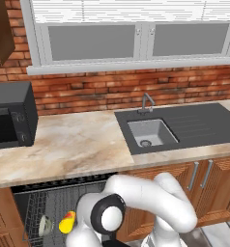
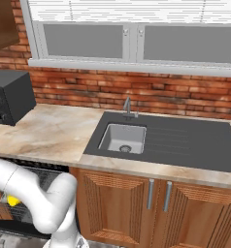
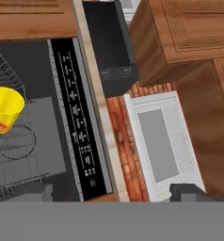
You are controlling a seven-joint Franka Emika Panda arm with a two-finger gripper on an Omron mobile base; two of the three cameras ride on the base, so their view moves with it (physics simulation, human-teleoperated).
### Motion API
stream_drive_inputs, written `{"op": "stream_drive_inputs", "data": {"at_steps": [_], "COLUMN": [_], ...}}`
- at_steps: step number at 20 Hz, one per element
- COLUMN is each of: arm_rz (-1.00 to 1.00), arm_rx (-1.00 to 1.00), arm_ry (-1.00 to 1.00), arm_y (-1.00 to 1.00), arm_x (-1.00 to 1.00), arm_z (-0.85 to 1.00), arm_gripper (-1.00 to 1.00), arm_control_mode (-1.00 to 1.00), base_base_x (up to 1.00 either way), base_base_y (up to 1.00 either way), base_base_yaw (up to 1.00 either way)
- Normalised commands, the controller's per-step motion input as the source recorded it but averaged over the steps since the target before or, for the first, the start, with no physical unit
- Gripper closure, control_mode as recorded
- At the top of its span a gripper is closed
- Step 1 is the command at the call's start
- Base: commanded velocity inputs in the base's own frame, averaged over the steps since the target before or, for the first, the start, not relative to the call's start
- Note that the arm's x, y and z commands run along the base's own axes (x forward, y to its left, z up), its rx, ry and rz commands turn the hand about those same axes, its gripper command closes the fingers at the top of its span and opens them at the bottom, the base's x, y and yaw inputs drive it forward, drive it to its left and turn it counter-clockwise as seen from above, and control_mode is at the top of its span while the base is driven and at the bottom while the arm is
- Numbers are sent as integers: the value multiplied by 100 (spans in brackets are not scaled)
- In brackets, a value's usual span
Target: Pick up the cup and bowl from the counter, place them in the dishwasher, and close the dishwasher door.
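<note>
Yellow cup [image 3: 5, 109] on its side in dishwasher [image 1: 39, 195] rack beside bowl [image 1: 45, 225], end effector wide, empty, apart

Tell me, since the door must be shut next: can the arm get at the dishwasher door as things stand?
Hard to say. The cup and bowl already lie in the dishwasher rack, and the hand appears free, and the open door is in view, but no view shows its handle, so I cannot judge the way to it.
</note>
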Motion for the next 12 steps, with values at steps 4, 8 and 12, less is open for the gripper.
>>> {"op": "stream_drive_inputs", "data": {"at_steps": [4, 8, 12], "arm_rz": [0, 0, 0], "arm_rx": [2, 6, 25], "arm_ry": [-12, -12, -6], "arm_y": [0, 0, 3], "arm_x": [19, 21, 25], "arm_z": [-21, -24, -37], "arm_gripper": [-100, -100, -100], "arm_control_mode": [-100, -100, -100], "base_base_x": [0, 0, 0], "base_base_y": [0, 0, 0], "base_base_yaw": [0, 0, 0]}}
